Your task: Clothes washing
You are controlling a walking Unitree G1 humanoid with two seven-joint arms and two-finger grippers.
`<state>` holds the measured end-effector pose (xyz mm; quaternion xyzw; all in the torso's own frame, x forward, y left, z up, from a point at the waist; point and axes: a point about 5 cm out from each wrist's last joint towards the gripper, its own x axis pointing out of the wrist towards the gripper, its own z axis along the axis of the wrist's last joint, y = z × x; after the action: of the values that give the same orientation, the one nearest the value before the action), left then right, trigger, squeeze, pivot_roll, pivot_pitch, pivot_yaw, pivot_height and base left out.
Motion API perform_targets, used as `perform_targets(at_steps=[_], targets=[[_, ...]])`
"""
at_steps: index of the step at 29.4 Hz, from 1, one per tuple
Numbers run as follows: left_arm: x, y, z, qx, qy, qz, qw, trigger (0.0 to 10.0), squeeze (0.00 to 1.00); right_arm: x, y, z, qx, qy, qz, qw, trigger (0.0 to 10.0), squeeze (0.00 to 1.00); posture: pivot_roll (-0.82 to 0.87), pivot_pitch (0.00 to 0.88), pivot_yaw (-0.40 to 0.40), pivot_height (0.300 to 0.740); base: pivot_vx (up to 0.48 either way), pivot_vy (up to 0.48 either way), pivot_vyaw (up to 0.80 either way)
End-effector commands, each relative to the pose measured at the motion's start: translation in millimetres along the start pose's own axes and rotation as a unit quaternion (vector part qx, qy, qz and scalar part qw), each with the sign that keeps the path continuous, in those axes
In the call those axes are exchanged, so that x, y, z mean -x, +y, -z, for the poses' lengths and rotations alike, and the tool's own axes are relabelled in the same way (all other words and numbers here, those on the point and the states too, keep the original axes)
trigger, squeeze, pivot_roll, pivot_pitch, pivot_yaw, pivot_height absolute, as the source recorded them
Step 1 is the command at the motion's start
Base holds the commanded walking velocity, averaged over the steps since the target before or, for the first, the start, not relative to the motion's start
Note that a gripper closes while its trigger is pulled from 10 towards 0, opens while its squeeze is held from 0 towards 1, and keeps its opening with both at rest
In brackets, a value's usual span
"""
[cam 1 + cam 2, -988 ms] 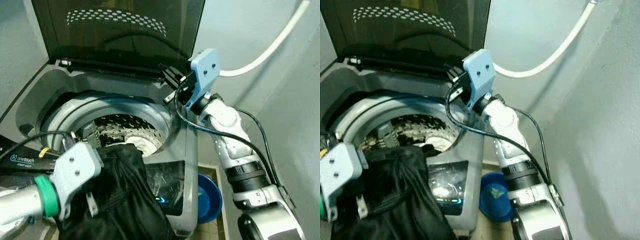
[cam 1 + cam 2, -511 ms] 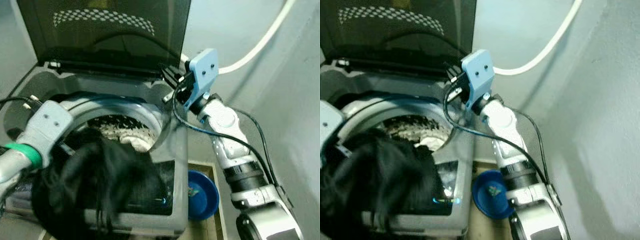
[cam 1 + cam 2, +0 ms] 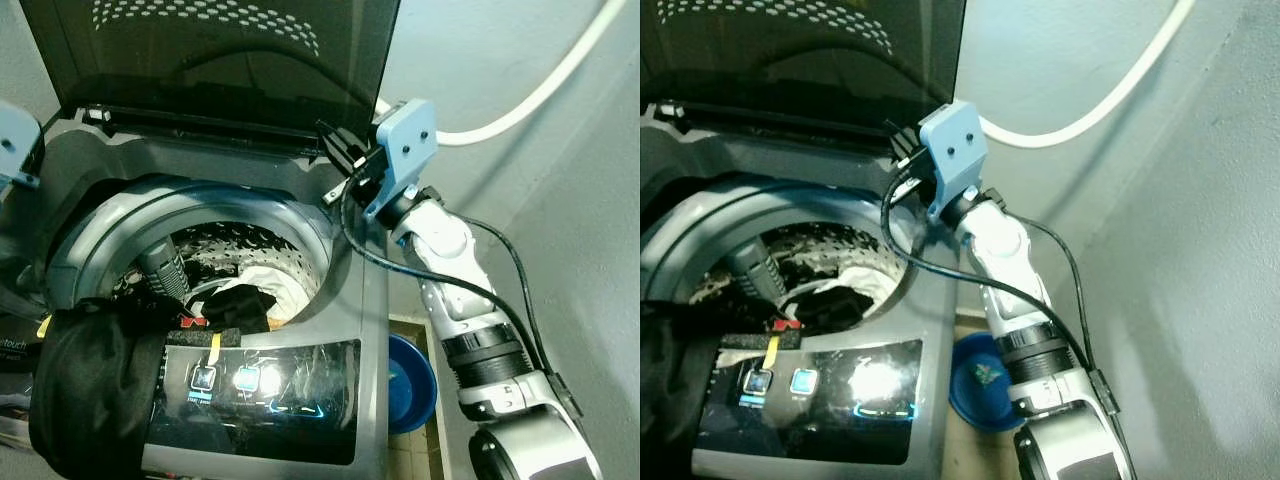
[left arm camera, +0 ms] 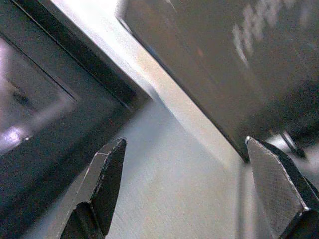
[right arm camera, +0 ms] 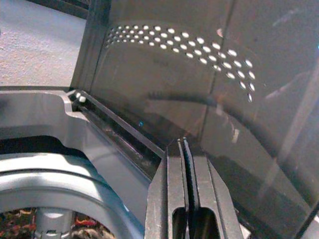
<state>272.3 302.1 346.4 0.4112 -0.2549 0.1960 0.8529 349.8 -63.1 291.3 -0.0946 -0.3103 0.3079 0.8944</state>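
A top-loading washing machine (image 3: 345,270) stands with its dark lid (image 3: 220,60) raised. Its drum (image 3: 235,270) holds a black piece (image 3: 235,305) and white cloth (image 3: 290,285). A black garment (image 3: 90,390) hangs over the machine's front left corner, half inside the tub rim. My left gripper (image 4: 184,142) is open with nothing between its fingers, up by the lid at the machine's left side; its wrist block (image 3: 14,148) shows at the far left. My right gripper (image 3: 335,160) is shut, its fingers (image 5: 177,169) pressed together at the lid's right rear hinge corner.
The lit control panel (image 3: 260,385) runs along the machine's front. A blue basin (image 3: 412,385) sits on the floor in the narrow gap between the machine and the right wall. A white hose (image 3: 545,90) runs across the wall behind my right arm.
My left gripper has let go of the black garment and swung up to the left. The garment now hangs over the machine's front left corner. The right arm has stayed put.
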Motion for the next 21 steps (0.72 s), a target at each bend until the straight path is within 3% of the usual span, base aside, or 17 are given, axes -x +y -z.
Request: perform_targets(at_steps=[1,3,4,6,7,8,9,10,11,12,13,14,16,17,19,20,21], targets=[[-3.0,5.3,-12.7,-0.016,-0.041,-0.018,0.999,10.0,0.00,0.8,2.7,-4.0,0.009,-0.016,0.003,1.000,10.0,0.00,0.24,0.065,-0.033,0.740,0.000,0.000,0.00],[-6.1,7.2,-20.6,-0.013,-0.060,-0.021,0.998,10.0,0.00,0.6,2.3,-6.2,0.014,-0.022,0.011,1.000,10.0,0.00,0.24,0.065,-0.033,0.740,0.000,0.000,0.00],[-10.1,5.3,-30.9,0.021,-0.079,-0.009,0.997,10.0,0.00,0.4,1.0,-9.2,0.021,-0.030,0.022,0.999,10.0,0.00,0.24,0.059,-0.032,0.740,0.000,0.000,0.00],[-10.1,5.3,-30.9,0.021,-0.079,-0.009,0.997,10.0,0.00,0.4,1.0,-9.2,0.021,-0.030,0.022,0.999,10.0,0.00,0.24,0.059,-0.032,0.740,0.000,0.000,0.00],[-9.2,-7.9,-44.6,0.094,-0.086,0.066,0.990,10.0,0.00,0.7,-1.5,-12.7,0.029,-0.037,0.034,0.998,10.0,0.00,0.24,0.059,-0.032,0.740,0.000,0.000,0.00],[-9.2,-7.9,-44.6,0.094,-0.086,0.066,0.990,10.0,0.00,0.7,-1.5,-12.7,0.029,-0.037,0.034,0.998,10.0,0.00,0.24,0.059,-0.032,0.740,0.000,0.000,0.00],[-6.6,-19.0,-55.6,0.143,-0.100,0.131,0.976,10.0,0.00,1.2,-3.5,-15.0,0.035,-0.042,0.043,0.998,10.0,0.00,0.24,0.059,-0.032,0.740,0.000,0.000,0.00],[15.1,-39.4,-68.0,0.201,-0.100,0.292,0.930,10.0,0.00,4.2,-6.2,-16.4,0.042,-0.041,0.048,0.997,10.0,0.00,0.24,0.057,-0.020,0.740,0.000,0.000,0.00],[15.1,-39.4,-68.0,0.201,-0.100,0.292,0.930,10.0,0.00,4.2,-6.2,-16.4,0.042,-0.041,0.048,0.997,10.0,0.00,0.24,0.057,-0.020,0.740,0.000,0.000,0.00],[23.9,-43.5,-69.2,0.208,-0.095,0.333,0.915,10.0,0.00,5.5,-6.6,-16.2,0.042,-0.039,0.046,0.997,10.0,0.00,0.24,0.057,-0.020,0.740,0.000,0.000,0.00],[23.9,-43.5,-69.2,0.208,-0.095,0.333,0.915,10.0,0.00,5.5,-6.6,-16.2,0.042,-0.039,0.046,0.997,10.0,0.00,0.24,0.057,-0.020,0.740,0.000,0.000,0.00],[37.9,-47.5,-69.6,0.213,-0.087,0.379,0.896,10.0,0.00,7.4,-6.4,-15.3,0.042,-0.035,0.040,0.998,10.0,0.00,0.24,0.058,-0.016,0.740,0.000,0.000,0.00],[37.9,-47.5,-69.6,0.213,-0.087,0.379,0.896,10.0,0.00,7.4,-6.4,-15.3,0.042,-0.035,0.040,0.998,10.0,0.00,0.24,0.058,-0.016,0.740,0.000,0.000,0.00],[55.0,-52.5,-66.9,0.224,-0.063,0.404,0.885,10.0,0.00,10.5,-8.0,-13.7,0.042,-0.029,0.043,0.998,10.0,0.00,0.25,0.065,-0.014,0.740,0.000,0.000,0.00],[55.0,-52.5,-66.9,0.224,-0.063,0.404,0.885,10.0,0.00,10.5,-8.0,-13.7,0.042,-0.029,0.043,0.998,10.0,0.00,0.25,0.065,-0.014,0.740,0.000,0.000,0.00],[66.3,-55.5,-65.2,0.230,-0.045,0.416,0.879,10.0,0.00,12.6,-9.2,-12.6,0.041,-0.026,0.047,0.998,10.0,0.00,0.25,0.065,-0.014,0.740,0.000,0.000,0.00],[66.3,-55.5,-65.2,0.230,-0.045,0.416,0.879,10.0,0.00,12.6,-9.2,-12.6,0.041,-0.026,0.047,0.998,10.0,0.00,0.25,0.065,-0.014,0.740,0.000,0.000,0.00]])
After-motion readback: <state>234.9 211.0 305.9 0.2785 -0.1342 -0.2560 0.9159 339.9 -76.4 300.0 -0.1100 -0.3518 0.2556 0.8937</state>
